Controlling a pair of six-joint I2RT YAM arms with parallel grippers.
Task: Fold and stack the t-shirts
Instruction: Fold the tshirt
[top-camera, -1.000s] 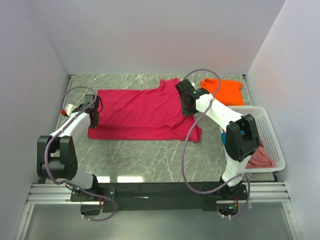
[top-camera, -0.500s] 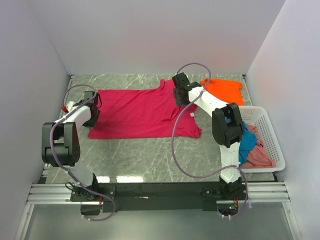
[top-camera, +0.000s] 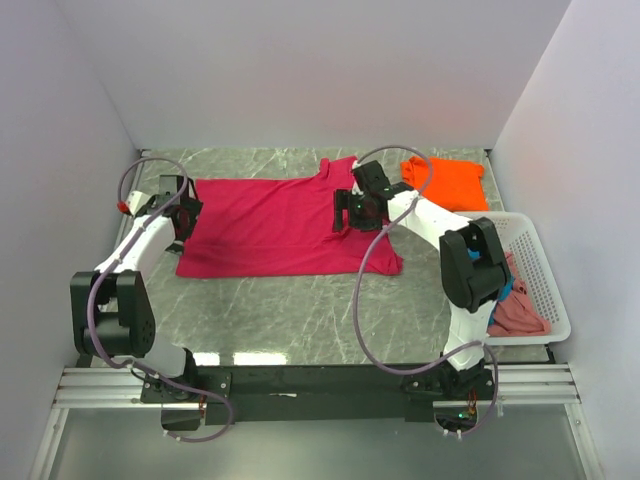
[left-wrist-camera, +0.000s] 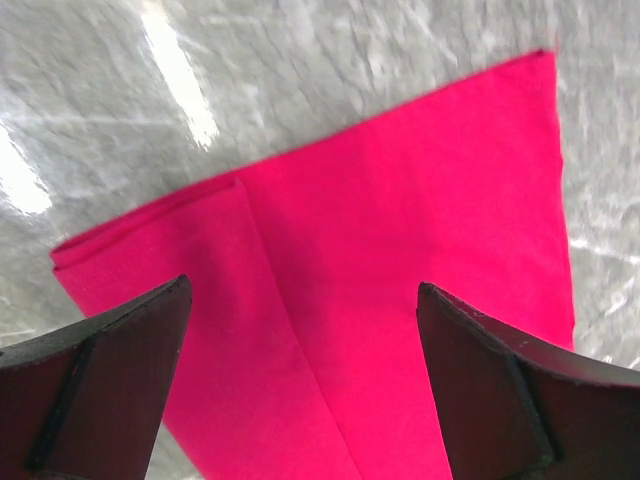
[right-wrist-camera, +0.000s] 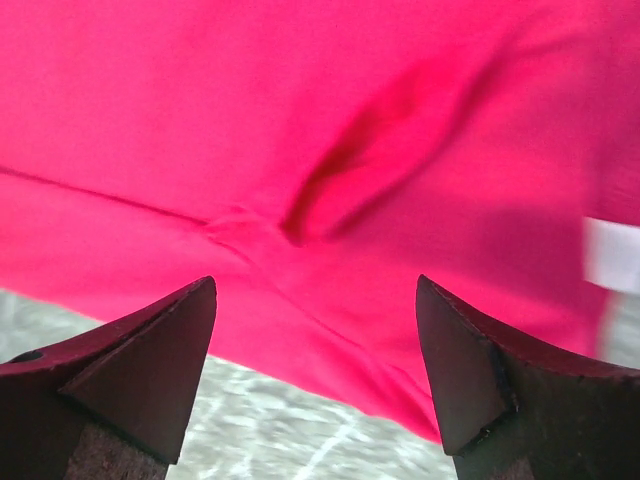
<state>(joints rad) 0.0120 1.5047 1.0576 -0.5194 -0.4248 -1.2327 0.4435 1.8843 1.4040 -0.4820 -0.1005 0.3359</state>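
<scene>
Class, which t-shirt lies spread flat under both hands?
The crimson-magenta t-shirt; the orange t-shirt lies apart at back right, the pink one bunched in the basket.

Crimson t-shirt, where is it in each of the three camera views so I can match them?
Top external: crimson t-shirt lies flat mid-table, left of the orange t-shirt.
Left wrist: crimson t-shirt fills centre and bottom, marble tabletop above.
Right wrist: crimson t-shirt fills nearly everything, marble tabletop along the bottom.
Shared landmark: the grey marble tabletop.

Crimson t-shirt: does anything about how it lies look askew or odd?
The crimson t-shirt lies mostly flat, but a crease puckers the cloth under the right gripper, and a flap juts past its far edge there. Nothing spilled or damaged.
</scene>
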